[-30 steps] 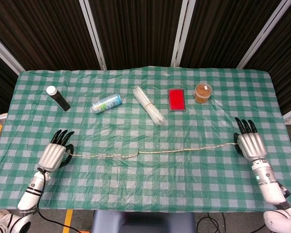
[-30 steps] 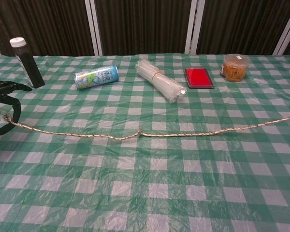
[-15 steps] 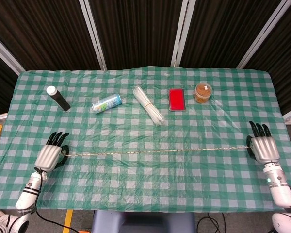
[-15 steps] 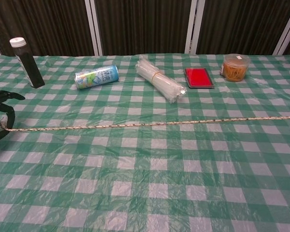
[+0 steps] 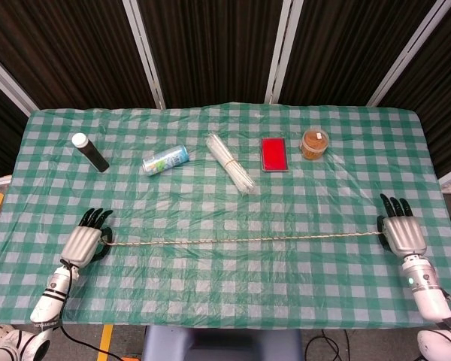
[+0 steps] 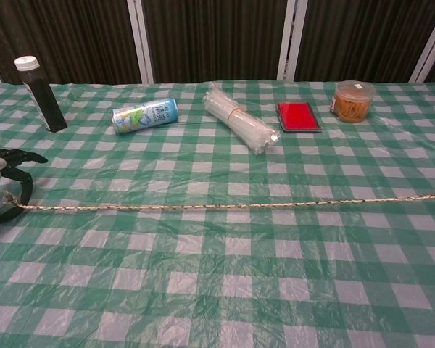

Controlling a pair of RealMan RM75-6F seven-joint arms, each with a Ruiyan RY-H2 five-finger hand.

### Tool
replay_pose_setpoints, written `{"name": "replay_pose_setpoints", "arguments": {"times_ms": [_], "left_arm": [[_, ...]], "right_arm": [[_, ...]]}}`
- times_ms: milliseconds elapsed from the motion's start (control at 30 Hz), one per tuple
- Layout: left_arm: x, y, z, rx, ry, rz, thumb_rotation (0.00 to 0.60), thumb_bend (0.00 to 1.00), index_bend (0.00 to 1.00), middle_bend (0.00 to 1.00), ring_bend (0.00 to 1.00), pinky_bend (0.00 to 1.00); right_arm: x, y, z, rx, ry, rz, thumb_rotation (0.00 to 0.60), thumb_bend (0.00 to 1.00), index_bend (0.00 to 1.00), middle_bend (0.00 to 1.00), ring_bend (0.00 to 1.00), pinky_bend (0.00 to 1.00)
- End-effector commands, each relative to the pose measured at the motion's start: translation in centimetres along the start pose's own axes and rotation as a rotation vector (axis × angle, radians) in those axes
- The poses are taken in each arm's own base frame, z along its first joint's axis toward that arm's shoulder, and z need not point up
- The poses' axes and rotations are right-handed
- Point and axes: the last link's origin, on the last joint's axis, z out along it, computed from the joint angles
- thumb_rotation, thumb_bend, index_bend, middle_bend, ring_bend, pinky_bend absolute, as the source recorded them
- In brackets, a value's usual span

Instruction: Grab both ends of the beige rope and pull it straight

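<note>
Rope (image 5: 244,240) now runs taut and straight between the hands; a second ago it sagged with a kink mid-span, so the pull looks essentially done. Left hand (image 5: 84,239) holds one end, right hand (image 5: 401,232) the other. Beyond the rope: can (image 5: 165,159), bottle (image 5: 89,151).

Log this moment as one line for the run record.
left hand: holds rope end | right hand: holds other end | rope: straight across the table | bottle, can, straws, red box, jar: behind rope, untouched
</note>
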Motion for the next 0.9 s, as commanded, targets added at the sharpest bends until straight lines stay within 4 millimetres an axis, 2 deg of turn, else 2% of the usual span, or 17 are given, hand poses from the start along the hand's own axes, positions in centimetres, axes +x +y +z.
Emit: {"name": "replay_pose_setpoints", "arguments": {"times_ms": [33, 67, 133, 233, 300, 367, 533, 667, 700, 733, 833, 900], "left_arm": [[-0.2, 0.0, -0.1, -0.001, -0.012, 0.000, 0.600, 0.47, 0.56, 0.09, 0.00, 0.02], [-0.3, 0.0, -0.1, -0.001, -0.015, 0.000, 0.600, 0.47, 0.53, 0.09, 0.00, 0.02], [-0.4, 0.1, -0.2, -0.002, -0.024, -0.010, 0.600, 0.47, 0.41, 0.08, 0.00, 0.02], [-0.3, 0.1, -0.5, 0.000, -0.028, -0.033, 0.600, 0.46, 0.12, 0.04, 0.00, 0.03], [0.0, 0.0, -0.9, 0.001, -0.024, -0.052, 0.600, 0.46, 0.02, 0.02, 0.00, 0.03], [0.4, -0.1, -1.3, 0.001, -0.012, -0.068, 0.600, 0.45, 0.00, 0.00, 0.00, 0.04], [2.6, -0.6, -4.2, -0.011, 0.050, -0.119, 0.600, 0.44, 0.00, 0.00, 0.00, 0.05], [3.7, -0.6, -5.3, -0.017, 0.091, -0.129, 0.600, 0.44, 0.00, 0.00, 0.00, 0.04], [5.5, -0.8, -7.6, -0.025, 0.170, -0.134, 0.600, 0.44, 0.00, 0.00, 0.00, 0.04], [6.8, -0.7, -10.5, -0.023, 0.207, -0.124, 0.600, 0.44, 0.00, 0.00, 0.00, 0.04], [8.2, -0.4, -14.3, 0.033, 0.214, -0.103, 0.600, 0.43, 0.00, 0.00, 0.00, 0.03], [8.6, -0.4, -16.2, 0.075, 0.217, -0.102, 0.600, 0.43, 0.00, 0.00, 0.00, 0.02]], "right_arm": [[-0.4, -0.2, 0.1, 0.006, -0.015, -0.006, 0.600, 0.57, 0.68, 0.05, 0.00, 0.00], [-0.5, -0.2, 0.1, 0.006, -0.023, -0.009, 0.600, 0.57, 0.63, 0.05, 0.00, 0.00], [-1.0, -0.1, 0.1, -0.003, -0.055, -0.019, 0.600, 0.57, 0.49, 0.05, 0.00, 0.00], [-1.1, 0.0, 0.0, -0.010, -0.083, -0.024, 0.600, 0.51, 0.21, 0.00, 0.00, 0.00], [-0.9, 0.2, -0.3, -0.017, -0.084, -0.015, 0.600, 0.45, 0.09, 0.00, 0.00, 0.00], [-0.6, 0.4, -0.6, -0.021, -0.078, -0.002, 0.600, 0.41, 0.02, 0.00, 0.00, 0.00], [0.9, 0.8, -2.6, -0.008, -0.022, 0.062, 0.600, 0.38, 0.00, 0.00, 0.00, 0.00], [1.5, 0.8, -3.5, 0.001, 0.005, 0.083, 0.600, 0.38, 0.00, 0.00, 0.00, 0.00], [2.9, 0.7, -5.3, 0.014, 0.085, 0.132, 0.600, 0.38, 0.00, 0.00, 0.00, 0.00], [4.0, 0.6, -8.0, 0.029, 0.145, 0.155, 0.600, 0.38, 0.00, 0.00, 0.00, 0.00], [5.4, 0.3, -12.3, 0.021, 0.208, 0.165, 0.600, 0.38, 0.00, 0.00, 0.00, 0.00], [6.0, -0.1, -14.2, 0.025, 0.233, 0.153, 0.600, 0.38, 0.00, 0.00, 0.00, 0.00]]}}
